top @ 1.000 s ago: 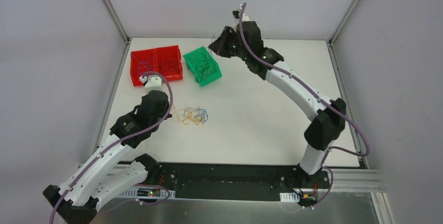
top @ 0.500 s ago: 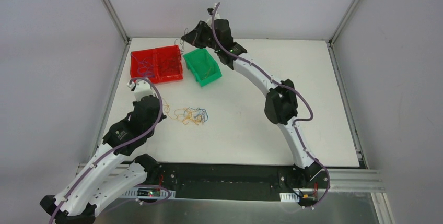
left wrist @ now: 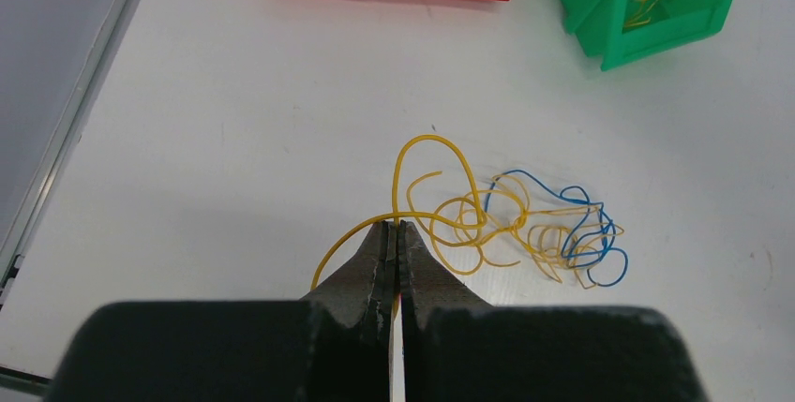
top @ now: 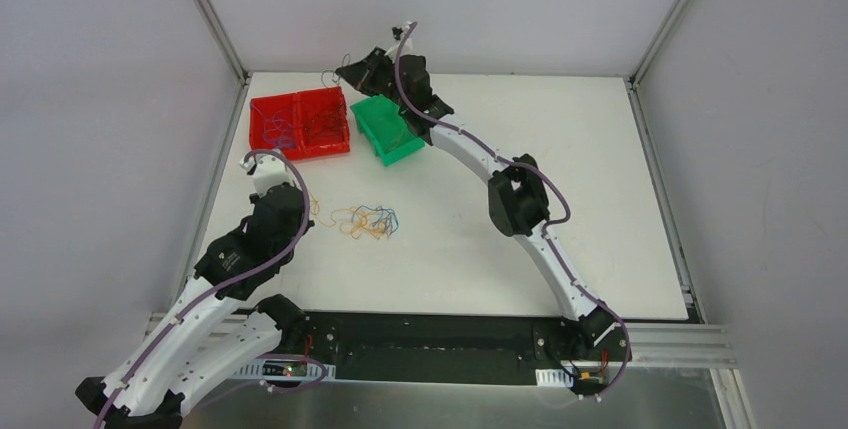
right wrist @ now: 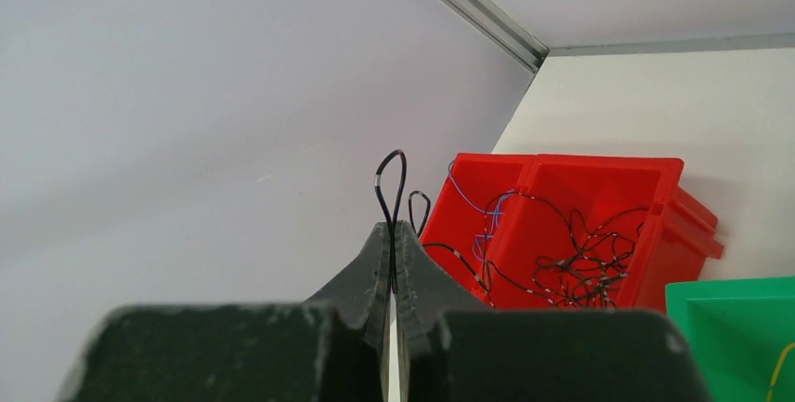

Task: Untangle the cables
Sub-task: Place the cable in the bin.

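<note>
The yellow cable [left wrist: 428, 138] is pinched tight by the left gripper [left wrist: 395, 233], and a dark cable [right wrist: 380, 182] by the right gripper [right wrist: 392, 233]. The tangle [left wrist: 553, 233] at three o'clock may be dragged tighter.

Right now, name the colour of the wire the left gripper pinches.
The wire is yellow-orange; best in left wrist view.

No legible text, label, brand, number or sign is found in any view. The left circuit board [top: 287, 372] and right circuit board [top: 580, 377] at the table's near edge (both tiny) cannot be read.
</note>
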Robot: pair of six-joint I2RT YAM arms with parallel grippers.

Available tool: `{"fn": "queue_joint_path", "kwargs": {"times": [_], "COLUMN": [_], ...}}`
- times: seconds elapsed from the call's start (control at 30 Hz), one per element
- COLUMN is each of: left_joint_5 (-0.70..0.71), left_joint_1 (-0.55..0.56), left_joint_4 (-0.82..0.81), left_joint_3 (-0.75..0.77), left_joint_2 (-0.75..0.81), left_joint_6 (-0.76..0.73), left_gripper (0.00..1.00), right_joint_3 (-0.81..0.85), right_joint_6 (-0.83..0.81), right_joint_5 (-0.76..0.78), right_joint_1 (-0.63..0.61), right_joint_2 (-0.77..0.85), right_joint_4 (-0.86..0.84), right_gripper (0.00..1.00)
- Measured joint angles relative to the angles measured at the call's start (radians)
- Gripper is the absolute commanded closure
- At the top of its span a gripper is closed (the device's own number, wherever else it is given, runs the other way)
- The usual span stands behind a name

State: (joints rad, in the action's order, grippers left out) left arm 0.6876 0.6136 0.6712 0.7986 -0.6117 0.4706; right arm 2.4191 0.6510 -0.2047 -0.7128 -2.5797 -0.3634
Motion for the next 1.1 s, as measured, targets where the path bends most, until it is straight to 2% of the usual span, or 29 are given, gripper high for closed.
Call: {"fn": "queue_joint_path", "kwargs": {"times": [0.3,0.37,0.47,0.57,0.9,1.1], "left_joint_5": [0.002,0.002,0.002,0.002,-0.004,-0.024], "left_joint_1": [0.0,0.0,0.0,0.0,0.0,0.0], "left_joint_4": [0.0,0.0,0.0,0.0,0.0,0.0], "left_joint_3": [0.0,0.0,0.0,0.0,0.018,0.033], "left_joint_2": [-0.01,-0.01,-0.011,-0.016,-0.051,-0.099], "left_joint_6": [-0.011,-0.012,-0.013,-0.014,-0.014,-0.013], "left_gripper": [1.0,1.0,1.0,1.0,1.0,1.0], "right_joint_3": [0.032,0.028,0.01,-0.019,-0.183,-0.291], "right_joint_6": [-0.002,-0.004,0.006,0.024,0.016,-0.039], "right_joint_5": [0.066,0.081,0.092,0.097,0.102,0.045], "right_joint_1": [-0.048,-0.056,-0.064,-0.066,-0.063,-0.054], "right_joint_2": [-0.087,-0.088,-0.088,-0.088,-0.053,0.106], "right_joint_4": [-0.021,-0.023,-0.049,-0.047,-0.004,0.093], "right_gripper": [1.0,0.86,0.54,0.37,0.32,0.15]}}
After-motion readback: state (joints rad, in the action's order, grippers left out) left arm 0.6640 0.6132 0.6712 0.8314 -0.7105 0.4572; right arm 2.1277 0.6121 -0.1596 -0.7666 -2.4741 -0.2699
